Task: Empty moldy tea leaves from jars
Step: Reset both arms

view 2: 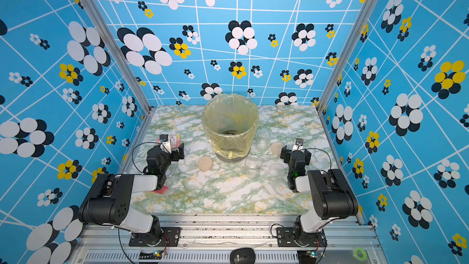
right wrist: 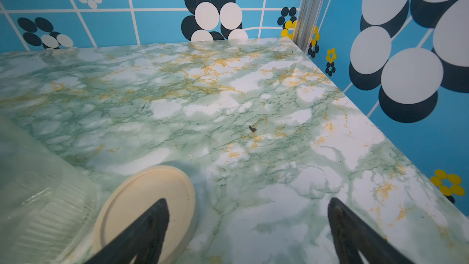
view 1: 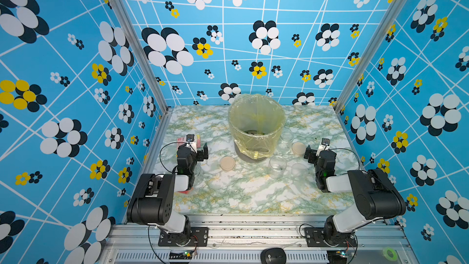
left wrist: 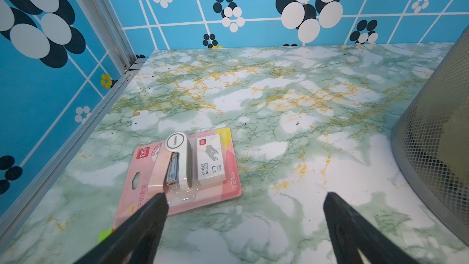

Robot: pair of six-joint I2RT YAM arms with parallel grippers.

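Observation:
Three clear jars stand open and look empty: one right of the bin (view 1: 286,137), one in front of it (view 1: 278,166), one half hidden under my left arm (view 1: 197,172). Two beige lids (view 1: 227,163) (view 1: 299,148) and a translucent lid (view 1: 299,170) lie on the table. A dark mass of tea leaves (view 1: 251,132) sits at the bin's bottom. My left gripper (left wrist: 245,196) hangs open over bare table beside a stapler pack. My right gripper (right wrist: 247,201) is open too, one finger above a beige lid (right wrist: 142,204), with a jar (right wrist: 38,199) beside it.
The mesh bin lined with a yellow bag (view 1: 256,113) stands mid-table toward the back. A pink stapler pack (left wrist: 182,168) lies near the left wall. A stray dark bit (right wrist: 252,128) lies on the marble top. A mouse (view 1: 272,256) sits on the front rail.

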